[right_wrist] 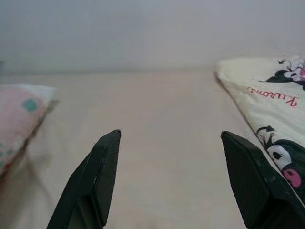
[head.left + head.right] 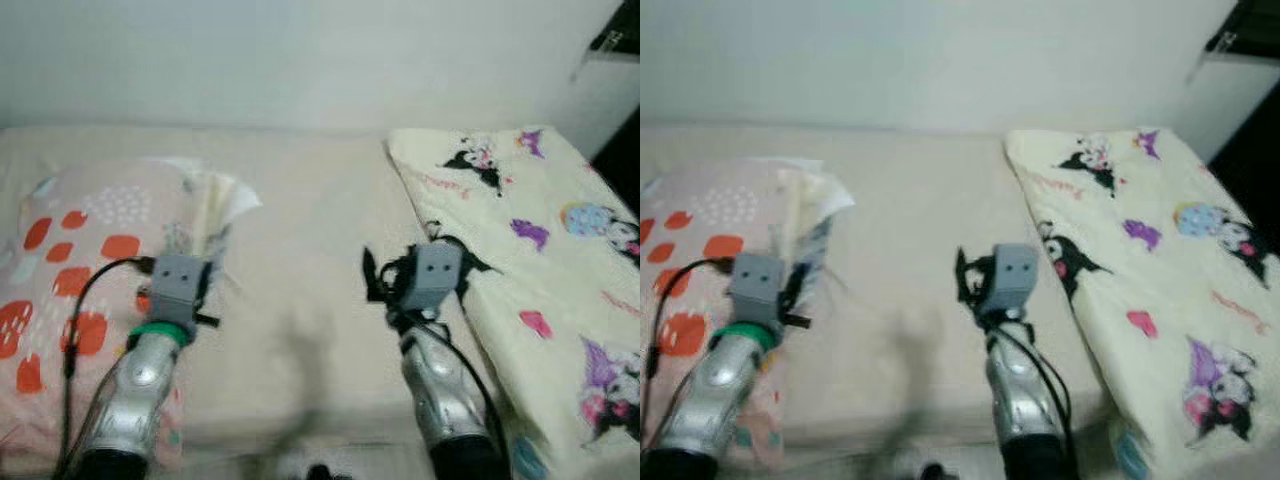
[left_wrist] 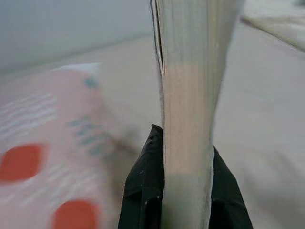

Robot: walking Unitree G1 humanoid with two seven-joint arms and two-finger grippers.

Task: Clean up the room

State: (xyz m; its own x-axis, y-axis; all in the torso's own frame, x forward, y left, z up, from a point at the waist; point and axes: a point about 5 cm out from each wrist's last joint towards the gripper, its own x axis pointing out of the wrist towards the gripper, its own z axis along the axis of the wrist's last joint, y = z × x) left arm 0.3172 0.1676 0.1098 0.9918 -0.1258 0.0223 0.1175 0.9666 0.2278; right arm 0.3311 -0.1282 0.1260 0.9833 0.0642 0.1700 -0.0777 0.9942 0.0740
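A pink pillow [image 2: 80, 240] with orange spots lies on the left of the bed. A book stands upright at its right edge. My left gripper [image 2: 203, 240] is shut on that book; in the left wrist view the book stands pinched between the black fingers [image 3: 143, 186]. A cream blanket [image 2: 530, 230] printed with cartoon figures lies on the right of the bed. My right gripper [image 1: 169, 138] hangs open over the bare beige sheet [image 2: 310, 230], just left of the blanket's edge, with nothing between its fingers.
A white wall [image 2: 300, 60] runs along the far side of the bed. Some dark furniture [image 2: 615, 40] sits at the far right corner. The beige sheet forms a strip between pillow and blanket.
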